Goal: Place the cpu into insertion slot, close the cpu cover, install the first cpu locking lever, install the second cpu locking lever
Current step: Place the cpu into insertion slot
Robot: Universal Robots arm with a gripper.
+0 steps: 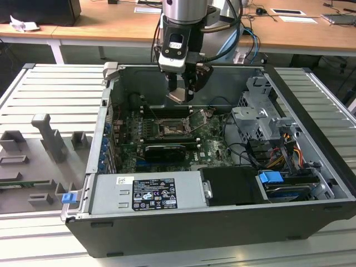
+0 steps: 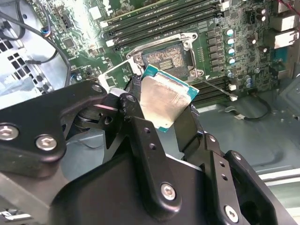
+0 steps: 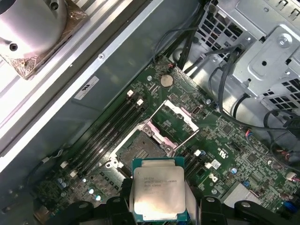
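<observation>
My gripper (image 1: 180, 93) hangs above the motherboard inside the open computer case, shut on the cpu (image 1: 179, 97). In both wrist views the cpu (image 2: 163, 101) (image 3: 158, 194), a square chip with a pale metal top and green edge, sits between the black fingers (image 2: 136, 117) (image 3: 124, 188). The insertion slot (image 1: 168, 129) (image 2: 167, 58) (image 3: 138, 151) lies uncovered below it, a dark square with a metal rim. The cpu cover (image 2: 117, 74) (image 3: 173, 123) is swung open beside the slot. A thin lever rod (image 2: 216, 86) juts out from the slot's corner.
Long black memory slots (image 3: 110, 129) run beside the socket. A metal drive cage (image 1: 261, 111) with cables fills the case toward the exterior view's right. The power supply (image 1: 147, 192) lies along the front. Grey fixtures (image 1: 50, 136) stand on the table outside the case.
</observation>
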